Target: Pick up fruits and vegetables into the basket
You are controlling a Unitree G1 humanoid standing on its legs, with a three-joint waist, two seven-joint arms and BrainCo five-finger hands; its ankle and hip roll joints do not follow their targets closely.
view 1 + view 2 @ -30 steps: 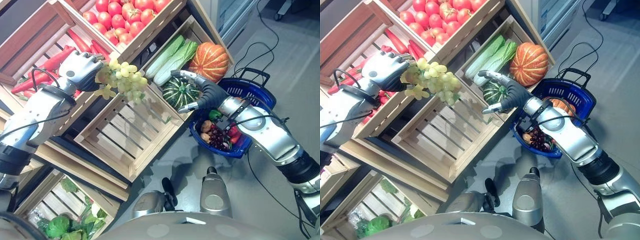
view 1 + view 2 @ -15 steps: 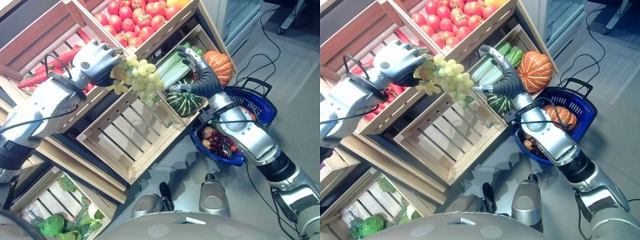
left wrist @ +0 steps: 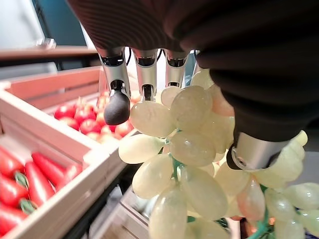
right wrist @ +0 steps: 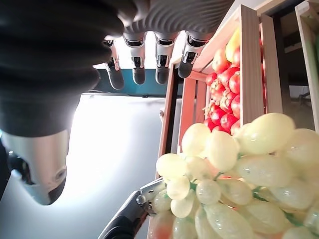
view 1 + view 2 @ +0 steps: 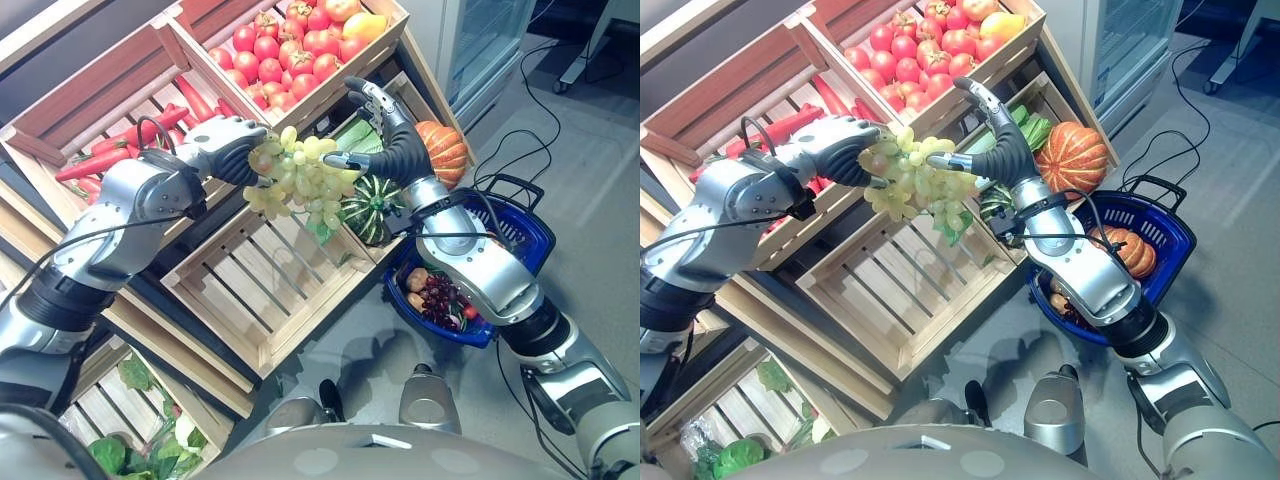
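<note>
I read the display stand first: tiered wooden crates, with the empty slatted crate (image 5: 262, 283) at its front edge. The upper crates hold red tomatoes (image 5: 285, 55) and red peppers (image 5: 120, 150). The crate at the stand's right end holds a green cabbage, a striped green squash (image 5: 368, 207) and an orange pumpkin (image 5: 447, 150).

The blue basket (image 5: 525, 228) sits on the floor just beside the stand's right end, with fruit already inside.

The left hand (image 5: 228, 147) has its fingers (image 3: 117, 102) curled over the top of the green grape bunch (image 5: 300, 180), which hangs in the air above the empty crate, well apart from the basket.

The right hand (image 5: 385, 135) is beside the bunch, fingers (image 4: 138, 69) straight and spread, thumb at its side, holding nothing.

Risks, in my judgement:
- The hold is on the top only; a quick swing could shed grapes or drop the bunch into the crate.
- If this is a handover, the left hand releasing before the right hand closes would drop it.
- The right arm crosses above the basket and may block the path.
</note>
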